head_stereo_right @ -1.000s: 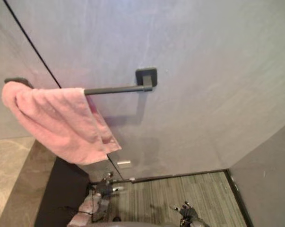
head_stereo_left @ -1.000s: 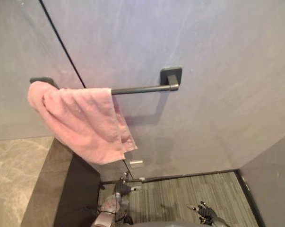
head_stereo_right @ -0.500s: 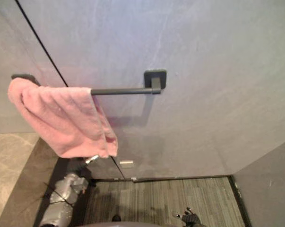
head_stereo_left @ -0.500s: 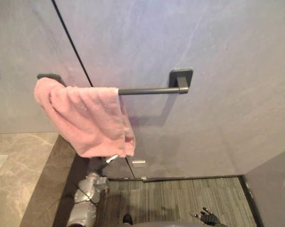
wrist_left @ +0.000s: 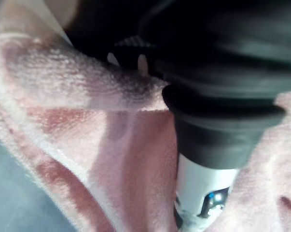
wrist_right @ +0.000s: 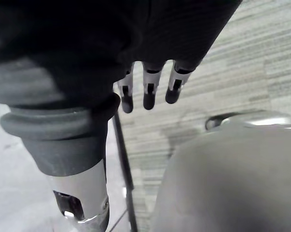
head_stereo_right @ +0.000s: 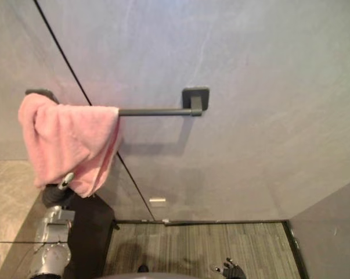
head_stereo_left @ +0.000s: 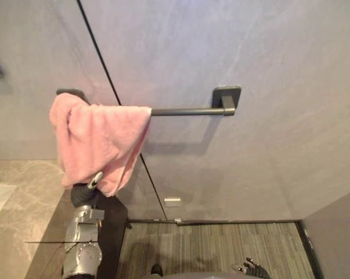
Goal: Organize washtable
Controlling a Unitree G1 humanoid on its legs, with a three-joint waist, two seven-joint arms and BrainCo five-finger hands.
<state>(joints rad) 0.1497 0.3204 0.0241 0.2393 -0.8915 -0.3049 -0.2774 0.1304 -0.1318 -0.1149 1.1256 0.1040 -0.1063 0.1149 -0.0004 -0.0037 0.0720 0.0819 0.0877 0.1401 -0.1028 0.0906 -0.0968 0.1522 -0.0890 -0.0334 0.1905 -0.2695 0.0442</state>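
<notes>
A pink towel (head_stereo_left: 96,139) hangs bunched over the left end of a dark wall bar (head_stereo_left: 186,110). My left hand (head_stereo_left: 85,193) is raised against the towel's lower edge, and the cloth drapes over its front. In the left wrist view the pink towel (wrist_left: 87,145) lies between the thumb and fingers of the left hand (wrist_left: 222,72). My right hand (head_stereo_left: 253,268) hangs low above the floor. Its fingers (wrist_right: 149,89) are straight and hold nothing.
The bar's square bracket (head_stereo_left: 227,99) is fixed to a grey wall crossed by a dark slanted seam. A marble counter (head_stereo_left: 18,192) lies at the lower left with a dark cabinet side (head_stereo_left: 114,232) beside it. Striped grey flooring (head_stereo_left: 221,244) runs below.
The camera has shifted. My left arm has risen from near the floor to the towel's lower edge. The towel now hangs narrower, gathered toward the bar's left end. The right hand has stayed low.
</notes>
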